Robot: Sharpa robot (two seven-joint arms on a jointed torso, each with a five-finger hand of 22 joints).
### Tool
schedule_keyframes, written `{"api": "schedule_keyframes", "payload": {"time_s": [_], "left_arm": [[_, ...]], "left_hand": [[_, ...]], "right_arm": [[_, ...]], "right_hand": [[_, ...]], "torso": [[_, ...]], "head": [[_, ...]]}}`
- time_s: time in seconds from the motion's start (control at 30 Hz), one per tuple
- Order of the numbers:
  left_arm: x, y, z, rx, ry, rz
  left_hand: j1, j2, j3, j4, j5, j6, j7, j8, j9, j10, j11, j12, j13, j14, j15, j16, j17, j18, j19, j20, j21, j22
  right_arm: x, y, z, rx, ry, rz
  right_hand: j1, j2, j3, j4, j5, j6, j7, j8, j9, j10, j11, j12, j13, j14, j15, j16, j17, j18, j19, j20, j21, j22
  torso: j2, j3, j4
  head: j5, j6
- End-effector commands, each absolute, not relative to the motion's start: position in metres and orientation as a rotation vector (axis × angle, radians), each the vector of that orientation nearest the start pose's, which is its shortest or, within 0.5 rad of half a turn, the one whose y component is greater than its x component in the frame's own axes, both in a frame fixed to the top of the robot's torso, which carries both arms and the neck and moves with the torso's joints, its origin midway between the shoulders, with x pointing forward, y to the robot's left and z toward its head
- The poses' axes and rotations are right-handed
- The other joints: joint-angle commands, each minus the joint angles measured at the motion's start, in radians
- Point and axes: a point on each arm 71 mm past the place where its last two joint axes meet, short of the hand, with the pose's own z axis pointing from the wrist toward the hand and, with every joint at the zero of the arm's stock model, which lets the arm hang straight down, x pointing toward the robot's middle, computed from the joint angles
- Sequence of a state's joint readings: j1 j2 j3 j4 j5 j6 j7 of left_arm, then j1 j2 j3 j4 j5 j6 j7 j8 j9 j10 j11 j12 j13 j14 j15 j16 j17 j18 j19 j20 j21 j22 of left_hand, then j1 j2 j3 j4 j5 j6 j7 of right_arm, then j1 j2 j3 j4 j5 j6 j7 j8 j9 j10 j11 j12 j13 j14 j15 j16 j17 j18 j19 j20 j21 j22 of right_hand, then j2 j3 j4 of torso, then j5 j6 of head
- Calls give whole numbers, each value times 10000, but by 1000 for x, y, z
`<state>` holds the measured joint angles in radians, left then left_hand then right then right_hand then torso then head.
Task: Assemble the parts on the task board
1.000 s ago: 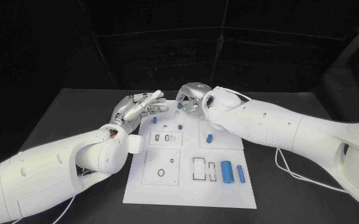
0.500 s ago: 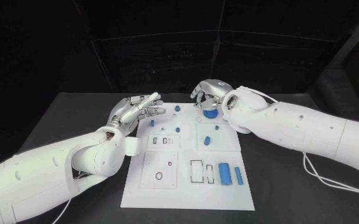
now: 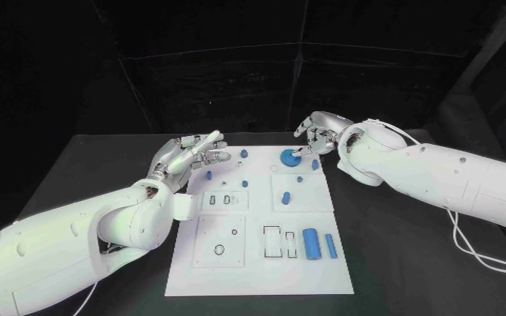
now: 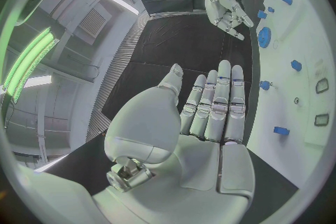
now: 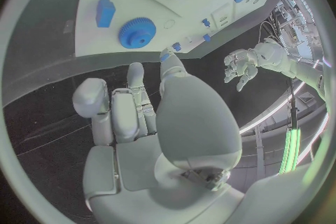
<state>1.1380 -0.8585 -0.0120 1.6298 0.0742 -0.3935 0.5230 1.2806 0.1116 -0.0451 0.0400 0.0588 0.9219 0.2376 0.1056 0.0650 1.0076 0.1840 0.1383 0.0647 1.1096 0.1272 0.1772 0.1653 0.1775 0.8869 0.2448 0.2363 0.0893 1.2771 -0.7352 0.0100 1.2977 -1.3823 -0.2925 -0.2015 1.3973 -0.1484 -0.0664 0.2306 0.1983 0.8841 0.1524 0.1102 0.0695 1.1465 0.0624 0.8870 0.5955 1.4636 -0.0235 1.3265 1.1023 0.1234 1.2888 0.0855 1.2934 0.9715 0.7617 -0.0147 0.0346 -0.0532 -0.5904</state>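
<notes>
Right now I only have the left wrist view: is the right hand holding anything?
Observer: No. The right wrist view shows the right hand with its fingers partly curled and nothing in its palm.
Operator: What lies on the board's near end, behind my camera?
Observer: In the head view, a thick blue cylinder lies beside a slimmer blue bar on the task board.
Operator: Any free slots near them?
Observer: Two dark-outlined rectangles sit beside the cylinder, on the left arm's side, with nothing blue in them.
</notes>
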Motion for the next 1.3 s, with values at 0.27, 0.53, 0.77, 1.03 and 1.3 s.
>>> {"api": "schedule_keyframes", "payload": {"time_s": [0.27,0.53,0.77,1.03,1.3], "left_arm": [[465,191,-182,-11648,12945,-16463],[466,191,-182,-11651,12951,-16463],[466,191,-182,-11652,12948,-16456],[467,191,-182,-11655,12946,-16446],[467,192,-183,-11668,12954,-16420]], "left_hand": [[-1,-23,-1,-60,24,-49,-20,-27,-3,-48,-34,-36,-3,-3,42,-67,15,64,88,12,-56,-18],[8,-25,2,-70,24,-47,-23,-25,-1,-46,-36,-35,-2,-3,41,-72,18,65,90,13,-60,-22],[8,-25,2,-70,24,-47,-23,-25,-1,-46,-36,-35,-2,-3,41,-72,18,65,90,13,-60,-22],[8,-25,2,-70,24,-47,-23,-25,-1,-46,-36,-35,-2,-3,41,-72,18,65,90,13,-60,-22],[19,-25,7,-84,24,-44,-26,-23,0,-44,-38,-32,0,-3,40,-78,22,66,92,13,-66,-27]], "right_arm": [[552,-218,-154,-7,17578,4368],[554,-210,-157,-261,17904,4395],[557,-207,-159,-358,18034,4325],[560,-206,-160,-292,17955,4272],[562,-203,-160,-335,17945,4223]], "right_hand": [[543,71,-76,524,153,-120,31,208,8,582,29,1716,2141,462,89,563,949,-161,171,59,338,510],[746,265,-18,451,221,-35,16,339,22,829,23,2406,3022,496,94,767,1293,-198,236,72,493,748],[853,399,31,363,275,26,1,409,25,952,10,2706,3423,520,88,877,1489,-226,291,69,594,913],[906,551,95,307,296,45,0,444,19,999,9,2853,3625,535,87,949,1612,-242,322,68,659,1013],[892,637,125,301,299,64,-1,465,18,1048,8,2948,3758,544,88,988,1679,-254,348,69,701,1082]], "torso": [[10,-7,22],[5,-15,13],[12,-11,11],[13,-14,12],[10,-10,9]], "head": [[-15,-71],[-23,-104],[-24,-115],[-27,-134],[-5,-167]]}}
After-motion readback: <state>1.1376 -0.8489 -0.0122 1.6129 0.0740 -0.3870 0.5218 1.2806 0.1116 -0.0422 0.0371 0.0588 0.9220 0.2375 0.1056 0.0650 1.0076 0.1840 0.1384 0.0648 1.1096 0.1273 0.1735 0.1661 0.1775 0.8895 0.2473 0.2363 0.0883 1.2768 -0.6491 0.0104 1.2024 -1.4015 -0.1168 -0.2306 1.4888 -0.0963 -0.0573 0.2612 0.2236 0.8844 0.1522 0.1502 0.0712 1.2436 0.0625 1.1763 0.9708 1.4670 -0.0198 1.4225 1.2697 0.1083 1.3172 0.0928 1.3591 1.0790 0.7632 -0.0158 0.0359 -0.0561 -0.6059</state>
